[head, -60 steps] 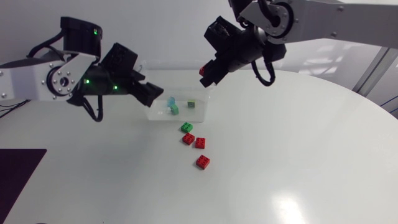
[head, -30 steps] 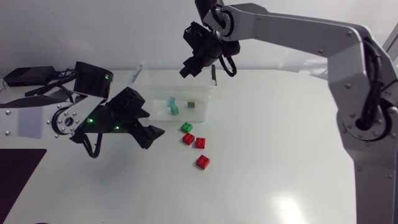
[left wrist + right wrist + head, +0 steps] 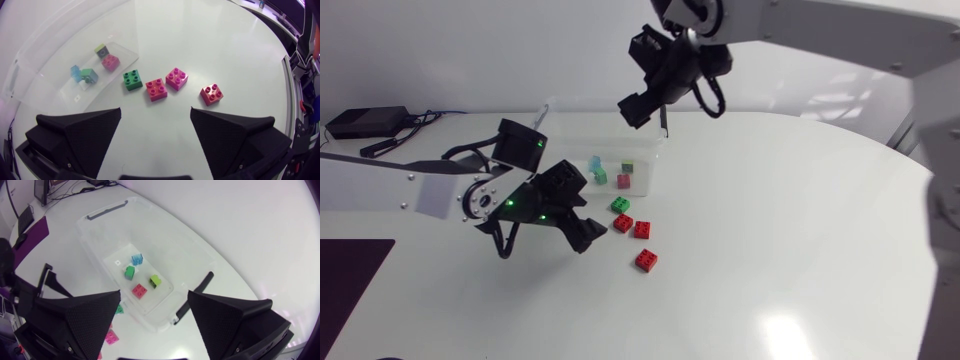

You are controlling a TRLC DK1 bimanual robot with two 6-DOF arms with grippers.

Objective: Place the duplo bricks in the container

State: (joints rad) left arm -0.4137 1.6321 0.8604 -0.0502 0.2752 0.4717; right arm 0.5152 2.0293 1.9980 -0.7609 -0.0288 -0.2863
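The clear container (image 3: 651, 172) holds a light blue (image 3: 594, 163), a green (image 3: 601, 176), an olive (image 3: 628, 167) and a red brick (image 3: 623, 181). Just in front of it on the table lie a green brick (image 3: 620, 205) and three red bricks (image 3: 622, 223) (image 3: 642, 229) (image 3: 646, 260). My left gripper (image 3: 585, 228) hangs open close beside these loose bricks. In the left wrist view the green brick (image 3: 132, 80) and the red ones (image 3: 156, 89) lie ahead of its open fingers (image 3: 80, 135). My right gripper (image 3: 638, 105) is open and empty high above the container (image 3: 150, 220), with the red brick (image 3: 139, 290) below it.
A black latch handle (image 3: 192, 297) sticks out at the container's end. A dark mat (image 3: 350, 275) lies at the table's left edge. White tabletop stretches to the right of and in front of the loose bricks.
My right gripper opened over the container, and a red brick now lies inside. My left arm swung down and right, from beside the container to the loose bricks.
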